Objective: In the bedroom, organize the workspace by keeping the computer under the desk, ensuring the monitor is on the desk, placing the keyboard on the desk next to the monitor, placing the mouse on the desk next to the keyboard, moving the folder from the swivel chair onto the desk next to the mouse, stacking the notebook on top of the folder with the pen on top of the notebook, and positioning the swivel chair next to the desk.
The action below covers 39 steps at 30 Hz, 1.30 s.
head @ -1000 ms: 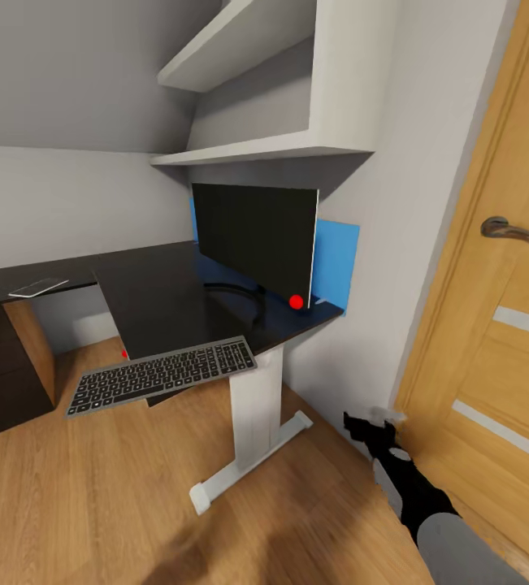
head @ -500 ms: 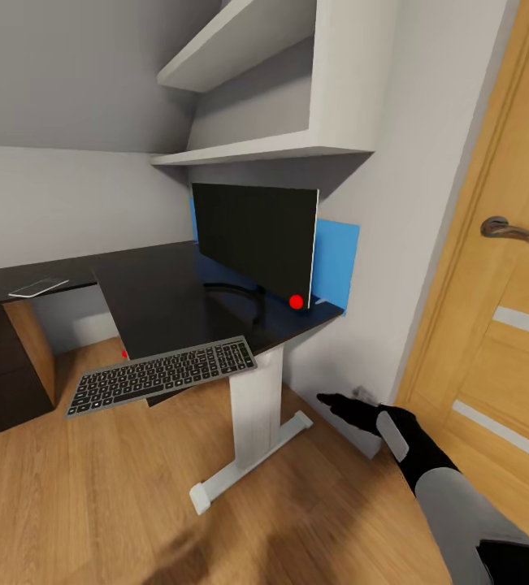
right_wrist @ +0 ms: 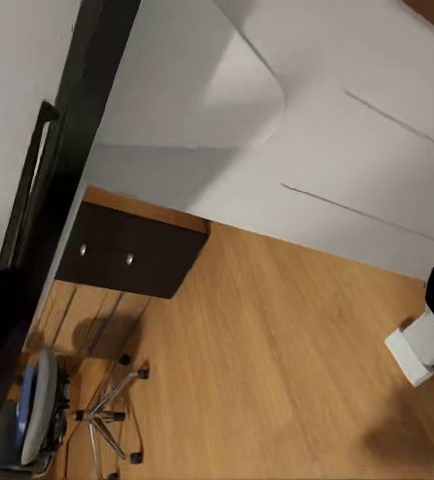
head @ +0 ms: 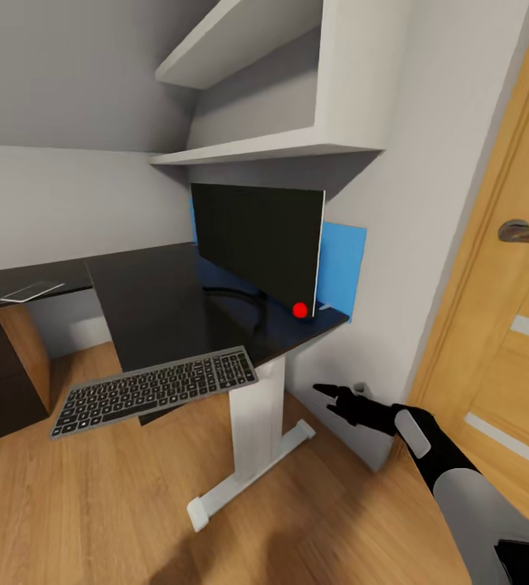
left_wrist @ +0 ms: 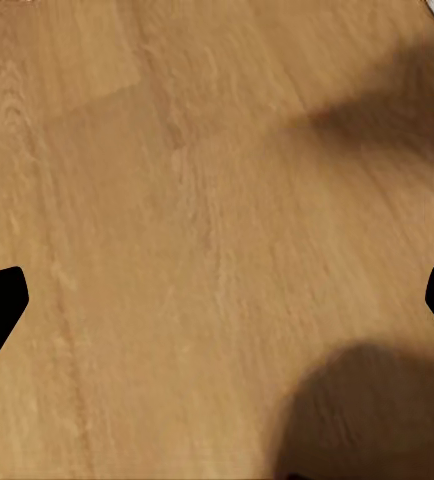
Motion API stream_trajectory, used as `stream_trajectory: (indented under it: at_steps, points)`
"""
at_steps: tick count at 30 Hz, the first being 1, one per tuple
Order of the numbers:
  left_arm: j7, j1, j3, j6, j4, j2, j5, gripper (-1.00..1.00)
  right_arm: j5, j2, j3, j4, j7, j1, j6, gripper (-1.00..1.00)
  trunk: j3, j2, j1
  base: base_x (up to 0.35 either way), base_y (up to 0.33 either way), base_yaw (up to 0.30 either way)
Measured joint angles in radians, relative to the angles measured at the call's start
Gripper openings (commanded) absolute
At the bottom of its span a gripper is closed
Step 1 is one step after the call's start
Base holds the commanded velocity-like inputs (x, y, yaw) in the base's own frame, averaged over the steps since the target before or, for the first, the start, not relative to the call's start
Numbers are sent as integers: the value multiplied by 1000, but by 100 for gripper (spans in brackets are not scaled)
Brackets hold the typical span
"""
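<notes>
Wooden floor [head: 93, 504] beneath the glossy black tabletop [head: 166, 305]: monitor [head: 257, 240] upright, keyboard [head: 154, 390] overhanging its edge, no readable lettering. Right pincer [head: 329, 396] probably spread wide; left pincer [left_wrist: 217, 300] wide.

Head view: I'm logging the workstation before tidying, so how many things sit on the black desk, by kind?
Wide black flat-screen monitor with a red dot: 1
Slim grey keyboard with dark keys, overhanging the front edge of the glossy black desk: 1
Small flat pale item, too small to identify: 1
Total: 3
</notes>
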Motion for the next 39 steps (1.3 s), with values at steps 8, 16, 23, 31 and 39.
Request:
stream_trajectory:
  at_steps: [8, 16, 23, 31, 39]
  points:
    - [-2, 0, 1, 0, 2, 1, -4, 100, -17, -1, 1, 0, 132, 3, 26, 100, -3, 0, 0, 19, 0, 221]
    - [-2, 0, 1, 0, 2, 1, -4, 100, -17, 1, 2, 2, 185, 5, 41, 100, -7, 0, 0, 1, 0, 249]
    - [-2, 0, 1, 0, 2, 1, -4, 100, -17, 4, 2, 3, 192, 5, 40, 100, -11, 0, 0, 0, 0, 219]
    - [-2, 0, 1, 0, 2, 1, -4, 100, -10, 33, 5, 5, 192, 7, 33, 100, -13, 0, 0, 0, 0, 51]
    - [-2, 0, 1, 0, 2, 1, -4, 100, -3, 76, 5, 7, 188, 8, -71, 100, -13, 0, 0, 0, 0, 2]
